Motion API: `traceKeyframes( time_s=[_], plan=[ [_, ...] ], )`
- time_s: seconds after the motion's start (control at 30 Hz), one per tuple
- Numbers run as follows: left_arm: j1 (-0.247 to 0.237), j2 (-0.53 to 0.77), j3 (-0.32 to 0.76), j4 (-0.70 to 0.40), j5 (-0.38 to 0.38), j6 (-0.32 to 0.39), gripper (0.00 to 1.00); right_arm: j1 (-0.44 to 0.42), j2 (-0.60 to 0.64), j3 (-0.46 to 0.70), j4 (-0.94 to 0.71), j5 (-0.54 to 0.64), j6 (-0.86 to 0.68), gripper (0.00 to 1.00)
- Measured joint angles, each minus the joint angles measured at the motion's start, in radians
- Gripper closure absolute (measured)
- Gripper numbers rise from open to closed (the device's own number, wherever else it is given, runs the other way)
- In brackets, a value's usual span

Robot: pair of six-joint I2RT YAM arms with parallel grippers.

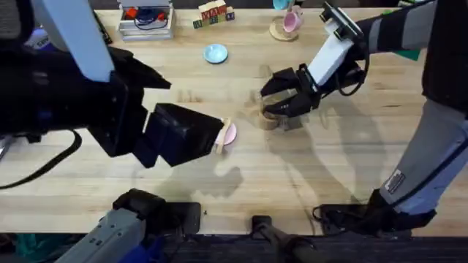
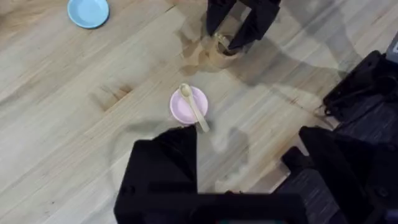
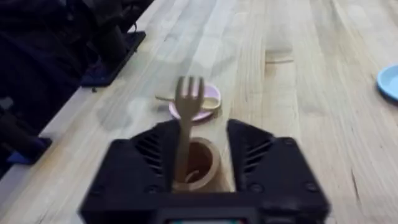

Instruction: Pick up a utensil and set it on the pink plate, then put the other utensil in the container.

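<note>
Two utensils, two places. In the overhead view the right gripper [image 1: 281, 98] hung over the cup [image 1: 269, 119] at mid-table, while the left gripper [image 1: 219, 135] loomed large and dark close under the camera, covering only an edge of the pink plate [image 1: 229, 134]; a sliver of the spoon [image 1: 222, 136] showed at its edge. The left jaws were open.

From the left wrist, the spoon [image 2: 194, 107] lay across the plate [image 2: 184, 107], bowl on the pink and handle tip overhanging the rim — that half of the task looked done. Farther off, the right arm's black fingers [image 2: 219, 15] straddled the cup [image 2: 222, 50].

From the right wrist, the jaws were opening around the fork [image 3: 187, 118], which stood upright with tines up and its handle end down inside the cup [image 3: 198, 163]. It was pale wood, slim, with short tines; the cup brown and narrow. Beyond it sat the plate [image 3: 210, 93] with the spoon [image 3: 186, 101] on it.

The step in hand seemed to be the release. To do it well, I would keep opening gently — a narrow cup could tip if nudged.
</note>
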Motion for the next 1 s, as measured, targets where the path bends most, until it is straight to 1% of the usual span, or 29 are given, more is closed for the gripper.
traceKeyframes(
  time_s=[0.03, 0.13, 0.6, 0.63, 0.7, 0.83, 0.97, 1.0],
  plan=[
    [0.000, 0.000, 0.000, 0.000, 0.000, 0.000, 0.008, 0.000, 0.000, 0.000, -0.006, -0.011, -0.001, 0.495],
    [0.000, 0.000, 0.000, 0.000, 0.000, 0.000, 0.007, 0.000, 0.000, 0.000, -0.025, -0.034, -0.001, 0.436],
    [0.000, 0.000, 0.000, 0.000, 0.000, 0.000, 0.006, 0.000, 0.000, 0.000, -0.040, -0.054, -0.001, 0.382],
    [0.000, 0.000, 0.000, 0.000, 0.000, 0.000, 0.007, 0.000, 0.000, 0.000, -0.041, -0.057, -0.001, 0.375],
    [0.000, 0.000, 0.000, 0.000, 0.000, 0.000, 0.007, -0.001, 0.000, 0.000, -0.060, -0.070, -0.001, 0.323],
    [0.000, 0.000, 0.000, 0.000, 0.000, 0.000, 0.007, -0.007, 0.000, 0.020, -0.189, -0.076, -0.002, 0.254],
    [0.000, 0.000, 0.000, 0.000, 0.000, 0.000, 0.007, -0.023, 0.000, 0.104, -0.349, -0.069, -0.005, 0.176],
    [0.000, 0.000, 0.000, 0.000, 0.000, 0.000, 0.007, -0.027, 0.000, 0.126, -0.367, -0.065, -0.003, 0.162]
  ],
)
